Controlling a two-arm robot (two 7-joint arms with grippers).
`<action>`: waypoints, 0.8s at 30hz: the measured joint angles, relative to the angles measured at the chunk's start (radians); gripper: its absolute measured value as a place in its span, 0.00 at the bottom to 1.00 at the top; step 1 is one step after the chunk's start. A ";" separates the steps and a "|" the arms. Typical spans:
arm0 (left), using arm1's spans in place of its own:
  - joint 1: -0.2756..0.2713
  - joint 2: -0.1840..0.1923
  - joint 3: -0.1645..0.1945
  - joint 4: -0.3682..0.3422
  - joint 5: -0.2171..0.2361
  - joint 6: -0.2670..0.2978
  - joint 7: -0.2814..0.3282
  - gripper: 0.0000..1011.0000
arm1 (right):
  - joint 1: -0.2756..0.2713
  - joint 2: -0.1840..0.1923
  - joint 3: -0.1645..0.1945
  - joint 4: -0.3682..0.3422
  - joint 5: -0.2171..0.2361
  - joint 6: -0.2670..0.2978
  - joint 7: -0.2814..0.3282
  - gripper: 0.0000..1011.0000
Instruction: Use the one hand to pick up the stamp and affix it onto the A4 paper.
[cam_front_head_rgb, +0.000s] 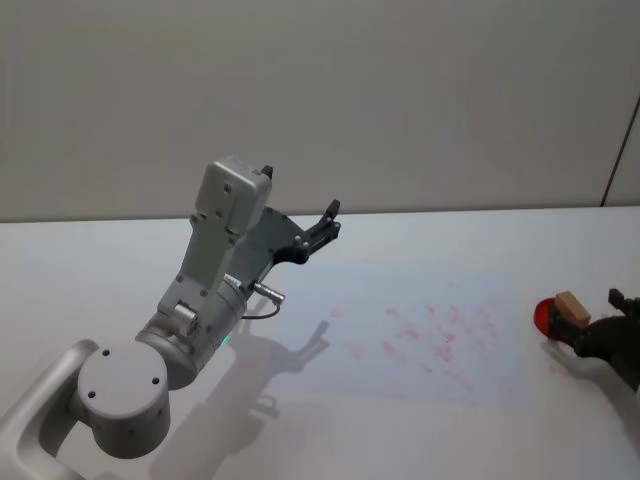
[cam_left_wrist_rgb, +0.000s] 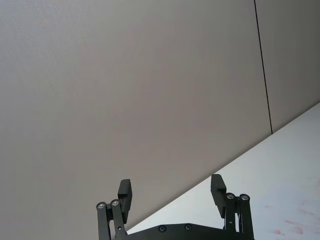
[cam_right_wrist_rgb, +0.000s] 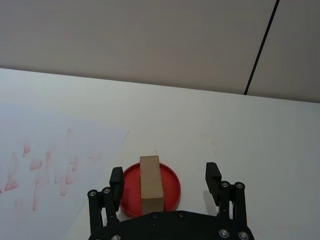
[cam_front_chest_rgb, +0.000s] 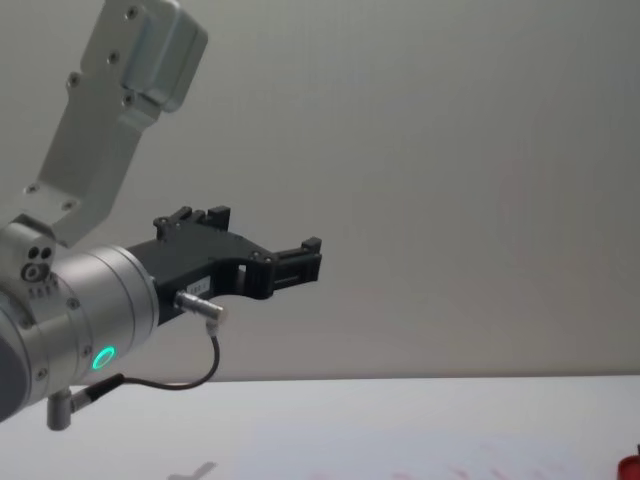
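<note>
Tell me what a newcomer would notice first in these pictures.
The big grey left arm stands raised over the table's left side, its left tool open toward the wall. Next comes the white paper in the middle, dotted with red marks. At the right edge, the wooden stamp sits on a red dish just ahead of the open right tool, untouched.

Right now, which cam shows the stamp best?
Right wrist view: the stamp stands whole on its red pad, framed by the open right hand. Head view has it small at the right edge. Chest view catches a red sliver at its corner, likely the pad.
</note>
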 joint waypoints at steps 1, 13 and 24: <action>0.000 0.000 0.000 0.000 0.000 0.000 0.000 0.99 | 0.003 -0.002 -0.001 0.005 -0.001 0.002 0.000 0.99; 0.000 0.000 0.000 0.000 0.000 0.000 0.000 0.99 | 0.027 -0.016 -0.006 0.041 -0.009 0.007 0.005 0.77; 0.000 0.000 0.000 0.000 0.000 0.000 0.000 0.99 | 0.041 -0.026 -0.012 0.057 -0.015 0.014 0.019 0.42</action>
